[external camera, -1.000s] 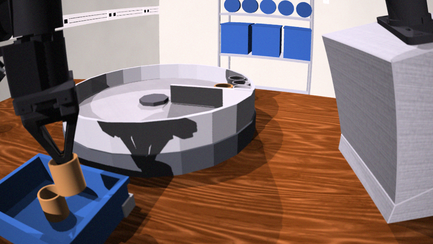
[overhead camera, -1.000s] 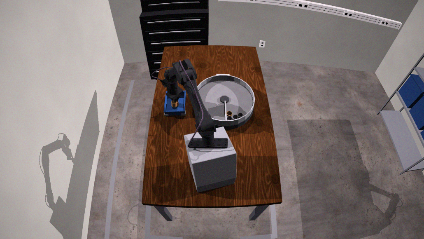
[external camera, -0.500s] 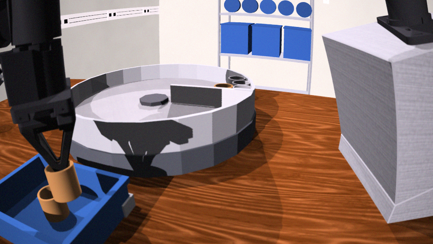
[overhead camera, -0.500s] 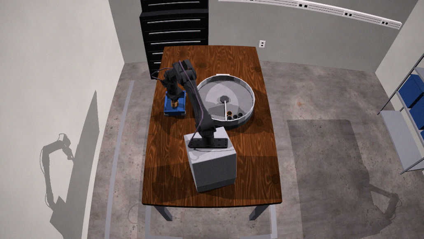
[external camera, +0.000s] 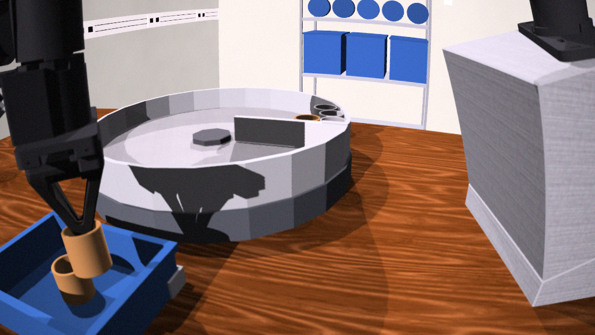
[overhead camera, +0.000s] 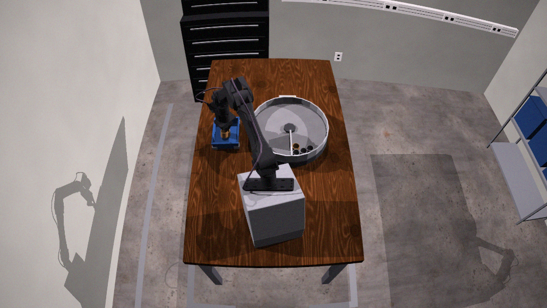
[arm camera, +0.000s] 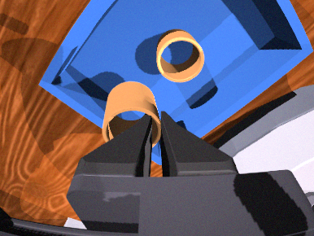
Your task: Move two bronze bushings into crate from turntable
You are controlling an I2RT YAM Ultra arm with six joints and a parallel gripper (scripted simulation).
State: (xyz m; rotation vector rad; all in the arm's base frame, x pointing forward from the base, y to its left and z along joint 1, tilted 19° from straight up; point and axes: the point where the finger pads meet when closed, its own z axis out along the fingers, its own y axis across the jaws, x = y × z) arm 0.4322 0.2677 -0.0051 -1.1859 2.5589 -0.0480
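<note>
My gripper (external camera: 81,226) is shut on the wall of a bronze bushing (external camera: 86,248) and holds it tilted, above the floor of the blue crate, at about the height of its rim. The same held bushing shows in the wrist view (arm camera: 130,110) under the fingers. A second bronze bushing (external camera: 71,282) stands upright on the crate floor, right beside the held one; it also shows in the wrist view (arm camera: 180,56). The grey turntable (external camera: 225,157) carries one more bronze bushing (external camera: 307,117) and dark and light bushings (external camera: 328,111) next to it, behind a divider (external camera: 268,130). From above, the crate (overhead camera: 227,138) lies left of the turntable (overhead camera: 290,128).
The arm's grey pedestal (external camera: 528,157) stands on the wooden table to the right of the turntable. A black drawer cabinet (overhead camera: 225,38) stands behind the table. Blue bins sit on a shelf (external camera: 366,54) at the far wall.
</note>
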